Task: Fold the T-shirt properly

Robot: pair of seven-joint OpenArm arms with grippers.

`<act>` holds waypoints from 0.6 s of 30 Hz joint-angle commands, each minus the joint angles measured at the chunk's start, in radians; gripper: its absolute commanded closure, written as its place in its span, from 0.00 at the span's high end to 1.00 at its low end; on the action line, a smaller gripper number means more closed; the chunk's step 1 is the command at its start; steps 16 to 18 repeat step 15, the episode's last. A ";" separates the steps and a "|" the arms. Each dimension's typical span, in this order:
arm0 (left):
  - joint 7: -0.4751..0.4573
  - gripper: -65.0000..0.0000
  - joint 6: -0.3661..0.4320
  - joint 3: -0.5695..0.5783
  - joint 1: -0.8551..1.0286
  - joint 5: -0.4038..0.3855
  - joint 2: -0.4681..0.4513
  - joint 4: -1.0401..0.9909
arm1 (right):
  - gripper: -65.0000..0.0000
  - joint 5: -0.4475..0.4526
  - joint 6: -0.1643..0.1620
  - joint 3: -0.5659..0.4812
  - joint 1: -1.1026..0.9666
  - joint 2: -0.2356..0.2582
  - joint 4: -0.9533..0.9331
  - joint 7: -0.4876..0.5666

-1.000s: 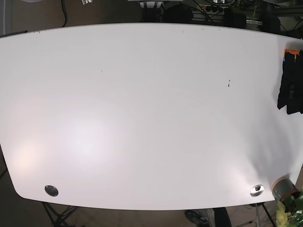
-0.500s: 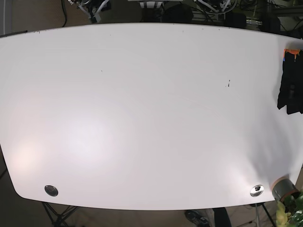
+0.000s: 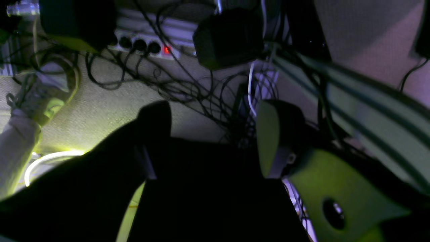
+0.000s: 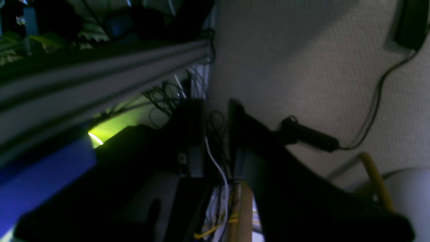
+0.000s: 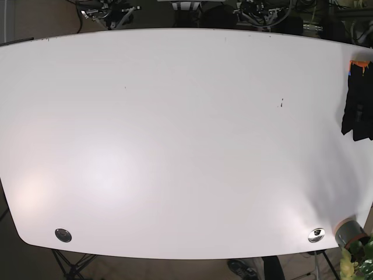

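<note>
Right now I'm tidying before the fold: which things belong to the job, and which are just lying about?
Job: table; left fingers, open; right fingers, open; dark cloth, perhaps the shirt.
Lying about: plant; power strip; metal disc.

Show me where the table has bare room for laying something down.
Nearly the whole white table is bare. The only things on it are dark cloth at its right edge, two metal caps near the front corners and a plant at the front right corner.
</note>
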 commanded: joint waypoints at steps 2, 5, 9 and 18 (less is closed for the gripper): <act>-0.003 0.56 0.012 0.002 -0.003 -0.002 -0.003 -0.002 | 0.18 0.007 0.009 0.000 -0.004 0.011 0.003 0.006; -0.003 0.56 0.063 0.002 -0.003 -0.002 -0.003 -0.002 | 0.18 0.007 0.009 0.000 0.005 0.011 0.001 0.006; -0.003 0.56 0.068 0.002 -0.004 -0.002 -0.003 -0.002 | 0.18 0.007 0.009 0.000 0.010 0.013 0.000 0.006; -0.002 0.56 0.068 0.002 -0.004 -0.002 -0.003 -0.002 | 0.18 0.010 0.009 0.000 0.007 0.016 0.000 0.006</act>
